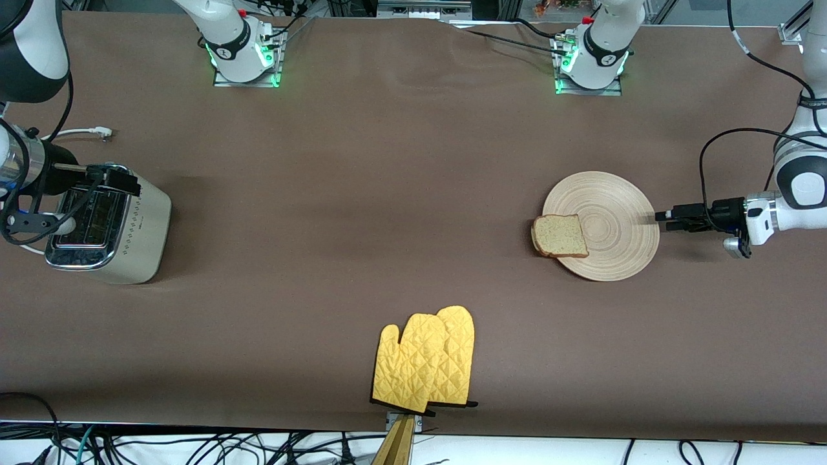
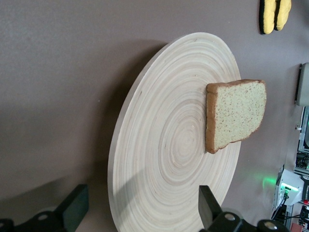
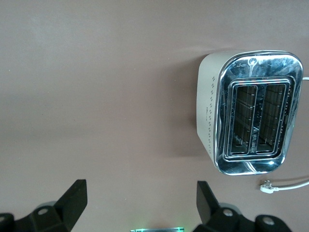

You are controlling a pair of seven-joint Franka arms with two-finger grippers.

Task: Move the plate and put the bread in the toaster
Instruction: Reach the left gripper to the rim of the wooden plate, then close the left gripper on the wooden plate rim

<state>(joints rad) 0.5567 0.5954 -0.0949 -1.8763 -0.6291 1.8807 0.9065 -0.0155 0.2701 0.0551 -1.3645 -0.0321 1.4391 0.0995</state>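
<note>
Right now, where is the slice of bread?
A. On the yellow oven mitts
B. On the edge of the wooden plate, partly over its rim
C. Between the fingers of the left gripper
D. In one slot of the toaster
B: the bread lies flat on the plate, with one side sticking out past the rim toward the toaster's end of the table, and the open left gripper is beside the plate.

A pale beige wooden plate point(image 1: 610, 213) ringed with concentric grooves, a light brown speckled bread point(image 1: 560, 236) slice with darker crust, a cream toaster point(image 1: 123, 226) with chrome top and dotted side, and yellow quilted black-edged oven mitts point(image 1: 426, 358) lie on a plain brown surface point(image 1: 362, 194).
</note>
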